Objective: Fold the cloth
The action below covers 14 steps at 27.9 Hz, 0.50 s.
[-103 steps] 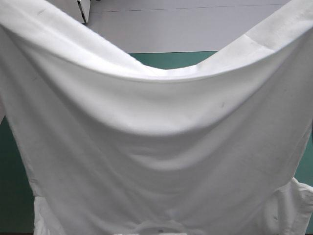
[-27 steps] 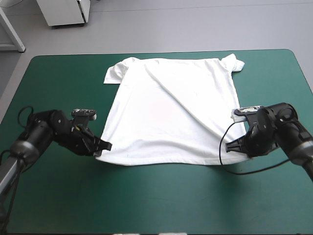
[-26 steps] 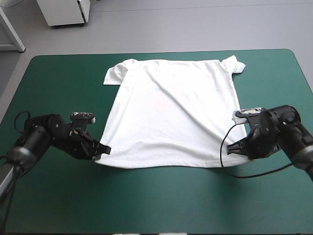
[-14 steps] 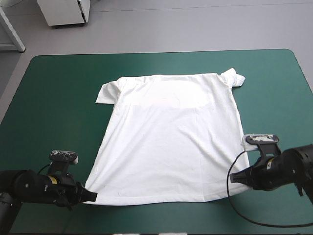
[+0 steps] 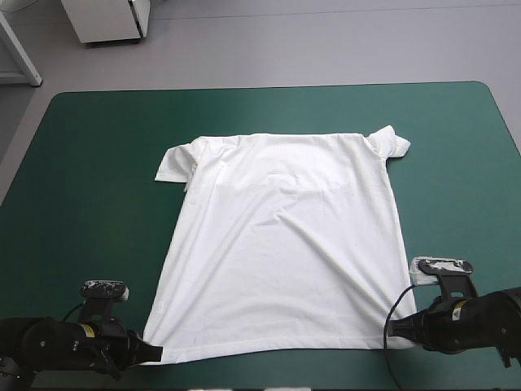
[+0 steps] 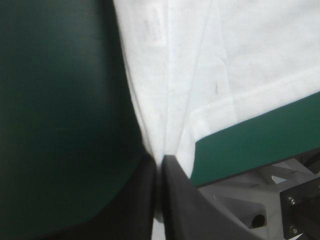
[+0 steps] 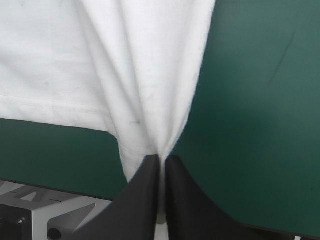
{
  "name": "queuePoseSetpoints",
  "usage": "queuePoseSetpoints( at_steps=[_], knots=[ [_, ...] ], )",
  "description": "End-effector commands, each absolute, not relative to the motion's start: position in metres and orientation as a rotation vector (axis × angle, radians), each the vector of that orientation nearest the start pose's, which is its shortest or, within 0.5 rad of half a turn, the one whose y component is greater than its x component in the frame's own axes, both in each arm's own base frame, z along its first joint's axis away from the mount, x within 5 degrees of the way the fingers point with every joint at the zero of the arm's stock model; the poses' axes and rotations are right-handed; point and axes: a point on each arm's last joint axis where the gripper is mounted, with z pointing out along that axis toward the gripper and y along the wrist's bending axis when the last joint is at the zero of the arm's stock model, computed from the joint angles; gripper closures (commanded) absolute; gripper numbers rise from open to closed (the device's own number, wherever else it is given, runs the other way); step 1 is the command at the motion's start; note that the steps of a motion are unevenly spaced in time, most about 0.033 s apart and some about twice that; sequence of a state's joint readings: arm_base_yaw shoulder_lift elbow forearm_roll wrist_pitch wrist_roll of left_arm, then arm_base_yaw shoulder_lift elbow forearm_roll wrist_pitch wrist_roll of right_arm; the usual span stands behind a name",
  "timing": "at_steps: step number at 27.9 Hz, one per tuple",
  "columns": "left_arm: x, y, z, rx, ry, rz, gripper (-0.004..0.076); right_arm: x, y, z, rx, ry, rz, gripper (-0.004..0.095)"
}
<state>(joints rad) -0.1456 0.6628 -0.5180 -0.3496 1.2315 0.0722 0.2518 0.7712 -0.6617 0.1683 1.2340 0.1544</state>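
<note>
Nearly flat T-shirt [image 5: 281, 244], hem corners in left pincer [image 5: 156, 352], right pincer [image 5: 391, 329]

This looks like a robotics lab or test room, not a home. The table [image 5: 98, 138] is a work bench with rounded corners under a plain teal-green cover. Two black robot arms, the left arm [image 5: 49, 340] and the right arm [image 5: 480, 319], reach onto it at its near edge. A white T-shirt [image 5: 285, 244] lies spread flat between them. Beyond the far edge is a bare grey floor [image 5: 326, 41], with a white cabinet [image 5: 106, 20] and a white metal leg [image 5: 20, 49] of some stand on it.
</note>
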Motion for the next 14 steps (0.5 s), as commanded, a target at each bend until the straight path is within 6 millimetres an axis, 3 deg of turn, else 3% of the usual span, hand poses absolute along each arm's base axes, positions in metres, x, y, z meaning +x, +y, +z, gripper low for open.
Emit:
queuePoseSetpoints(
  at_steps=[1,5,7,8,11,14],
  knots=[
    [0.076,-0.045,0.261,0.198,2.772,-0.579,0.0636,0.097,0.038,0.285,-0.121,2.834,0.307,0.0773],
    [0.075,-0.05,0.264,0.239,2.753,-0.667,0.0322,0.098,0.035,0.285,-0.133,2.831,0.253,0.043],
    [0.073,-0.052,0.264,0.238,2.763,-0.693,0.0169,0.098,0.035,0.285,-0.133,2.831,0.253,0.0329],
    [0.073,-0.052,0.265,0.242,2.767,-0.698,0.0136,0.098,0.035,0.286,-0.133,2.826,0.254,0.0321],
    [0.074,-0.053,0.273,0.244,2.74,-0.703,0.0153,0.1,0.035,0.294,-0.135,2.795,0.25,0.0343],
    [0.085,-0.051,0.298,0.237,2.596,-0.642,0.0237,0.105,0.03,0.32,-0.147,2.695,0.167,0.0406]
  ],
)
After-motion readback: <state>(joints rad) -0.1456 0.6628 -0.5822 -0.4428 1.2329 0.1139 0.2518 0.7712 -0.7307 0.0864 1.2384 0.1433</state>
